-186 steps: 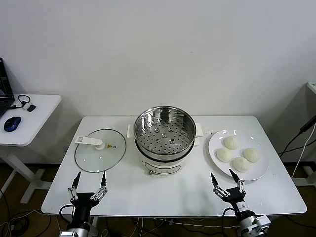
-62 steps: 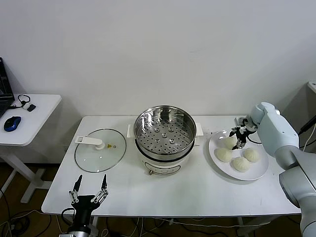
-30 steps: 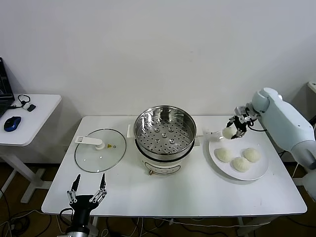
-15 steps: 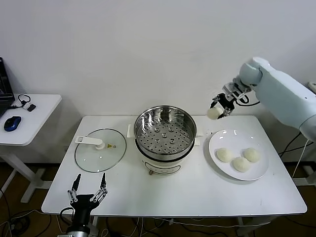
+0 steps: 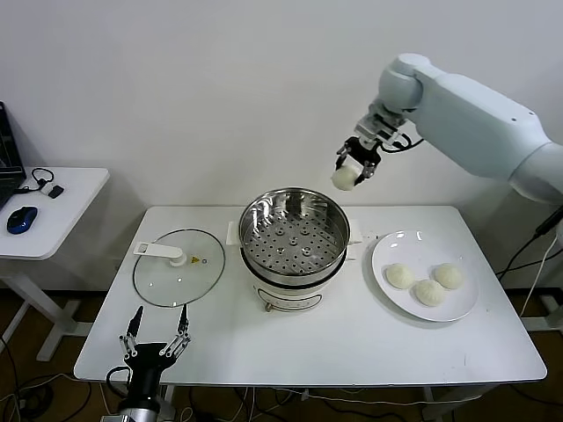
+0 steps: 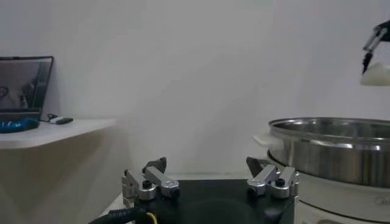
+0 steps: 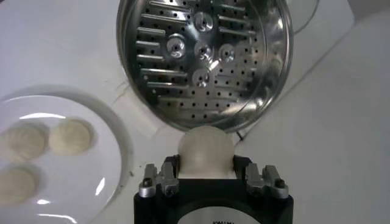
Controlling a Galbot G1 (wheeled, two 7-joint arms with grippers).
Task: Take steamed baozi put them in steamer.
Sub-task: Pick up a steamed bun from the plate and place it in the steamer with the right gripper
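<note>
Head view, right hand [image 5: 355,167]: raised in the air above and just behind the far right rim of the steamer, fingers pinched on one baozi [image 5: 343,178].
Right wrist view: the held baozi [image 7: 205,151] sits clamped between the two fingers, with the perforated steamer floor [image 7: 201,61] below and beyond it.
Steamer [image 5: 295,230]: steel basket on a white pot body, mid-table, nothing inside.
Remaining baozi [image 5: 429,291]: three on the white plate [image 5: 387,259], to the right of the steamer.
Glass lid [image 5: 179,266]: flat on the table [image 5: 308,343], left of the steamer.
Left hand [image 5: 158,345]: parked low at the table's near left edge, fingers spread, holding nothing.
Side table [image 5: 62,211]: left, with a blue mouse [image 5: 22,220].
</note>
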